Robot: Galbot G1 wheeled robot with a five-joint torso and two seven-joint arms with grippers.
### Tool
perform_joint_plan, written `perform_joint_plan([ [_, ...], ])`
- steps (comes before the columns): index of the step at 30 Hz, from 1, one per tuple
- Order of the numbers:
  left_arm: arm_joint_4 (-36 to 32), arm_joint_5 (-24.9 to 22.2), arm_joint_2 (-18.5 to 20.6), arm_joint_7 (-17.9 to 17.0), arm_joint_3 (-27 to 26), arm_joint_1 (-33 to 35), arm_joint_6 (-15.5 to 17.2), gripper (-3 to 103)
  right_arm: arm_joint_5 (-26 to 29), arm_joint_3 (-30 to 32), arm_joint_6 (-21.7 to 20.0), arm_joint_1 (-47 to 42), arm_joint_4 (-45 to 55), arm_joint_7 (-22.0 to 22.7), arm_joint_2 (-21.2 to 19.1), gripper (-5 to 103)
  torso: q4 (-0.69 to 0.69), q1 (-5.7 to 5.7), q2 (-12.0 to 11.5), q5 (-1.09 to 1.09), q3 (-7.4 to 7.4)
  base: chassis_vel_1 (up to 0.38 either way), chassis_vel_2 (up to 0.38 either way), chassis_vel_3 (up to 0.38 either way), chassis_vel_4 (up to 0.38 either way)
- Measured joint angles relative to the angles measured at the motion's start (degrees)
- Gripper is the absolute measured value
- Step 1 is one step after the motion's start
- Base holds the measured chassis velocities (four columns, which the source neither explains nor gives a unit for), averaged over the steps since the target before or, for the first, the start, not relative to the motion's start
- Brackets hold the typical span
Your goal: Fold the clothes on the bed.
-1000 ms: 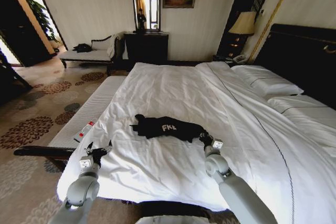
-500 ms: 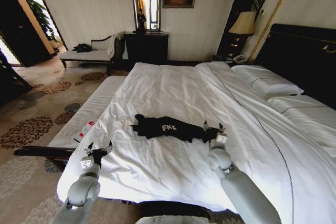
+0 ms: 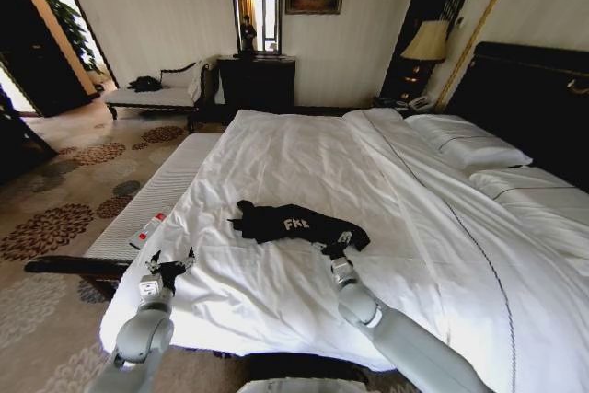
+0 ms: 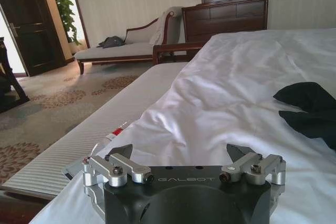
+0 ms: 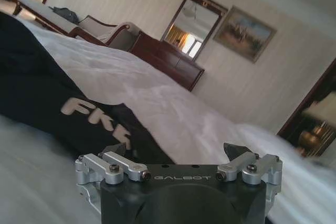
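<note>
While the soft black short-sleeved T-shirt (image 3: pixel 296 225) lies bunched near the foot of the large white-sheeted bed (image 3: pixel 304 158), its long axis runs across the bed and its white lettering faces up; the right claw (image 3: pixel 333 248) hangs spread just beside the shirt's near edge; the left claw (image 3: pixel 171 262) waits spread, well apart from the shirt. From the left wrist, a dark corner of shirt lies beyond that claw; from the right wrist, lettered cloth lies just ahead; closing now could pinch the sheet too.
</note>
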Motion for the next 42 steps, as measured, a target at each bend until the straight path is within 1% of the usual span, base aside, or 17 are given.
perform_joint_plan([
  [2,0.2,0.0,-0.1,0.0,0.0,-0.1,0.0,100,-2.8,0.0,0.0,0.5,-1.1,-0.1,-0.1,100,0.00,0.00,0.0,0.00,0.00,0.000,0.000,0.000,0.000],
  [15,0.5,0.1,-0.2,-0.1,0.5,-0.5,0.0,100,-7.3,-0.9,-0.3,0.4,-3.2,0.4,-0.2,100,0.00,0.00,0.0,0.00,0.00,0.000,0.000,0.000,0.000],
  [18,0.6,0.1,-0.1,-0.1,0.5,-0.6,0.0,100,-9.9,-1.8,-0.8,0.8,-4.8,1.0,-0.1,100,0.00,0.00,0.0,0.00,0.00,0.000,0.000,0.000,0.000],
  [25,0.7,0.2,-0.5,-0.2,0.7,-0.6,0.0,100,-10.2,-2.3,-1.5,1.9,-6.7,1.4,0.5,100,0.00,0.00,0.0,0.00,0.00,0.000,0.000,0.000,0.000],
  [30,0.8,0.2,-0.6,-0.2,0.7,-0.7,0.0,100,-10.4,-2.2,-3.0,3.0,-8.4,2.5,0.7,100,0.00,0.00,0.0,0.00,0.00,0.000,0.000,0.000,0.000],
  [31,0.9,0.2,-0.6,-0.2,0.7,-0.7,0.0,100,-10.7,-2.0,-3.3,3.2,-8.8,2.7,0.7,103,0.00,0.00,0.0,0.00,0.00,0.000,0.000,0.000,0.000],
  [33,1.0,0.2,-0.6,-0.2,0.7,-0.7,0.0,100,-11.2,-1.6,-3.4,3.6,-9.2,2.9,0.8,96,0.00,0.00,0.0,0.00,0.00,0.000,0.000,0.000,0.000],
  [35,1.0,0.3,-0.6,-0.2,0.7,-0.8,0.0,100,-11.3,-1.4,-3.4,3.7,-9.4,2.9,0.9,96,0.00,0.00,0.0,0.00,0.00,0.000,0.000,0.000,0.000],
  [36,1.1,0.3,-0.6,-0.2,0.8,-0.8,0.0,100,-11.6,-1.1,-3.5,4.0,-9.6,3.0,0.9,86,0.00,0.00,0.0,0.00,0.00,0.000,0.000,0.000,0.000],
  [37,1.1,0.3,-0.6,-0.2,0.8,-0.8,0.0,100,-11.6,-1.0,-3.5,4.1,-9.8,3.0,0.9,82,0.00,0.00,0.0,-0.01,0.00,0.000,0.000,0.000,0.000],
  [39,1.1,0.3,-0.6,-0.2,0.9,-0.8,0.0,100,-11.6,-0.9,-3.5,4.2,-9.9,3.0,0.9,82,0.00,0.00,0.0,0.00,0.00,0.000,0.000,0.000,0.000],
  [42,1.2,0.3,-0.6,-0.2,0.9,-0.9,0.0,100,-11.3,-0.8,-3.2,4.4,-10.2,2.9,0.9,65,0.00,0.00,0.0,0.00,0.00,0.000,0.000,0.000,0.000],
])
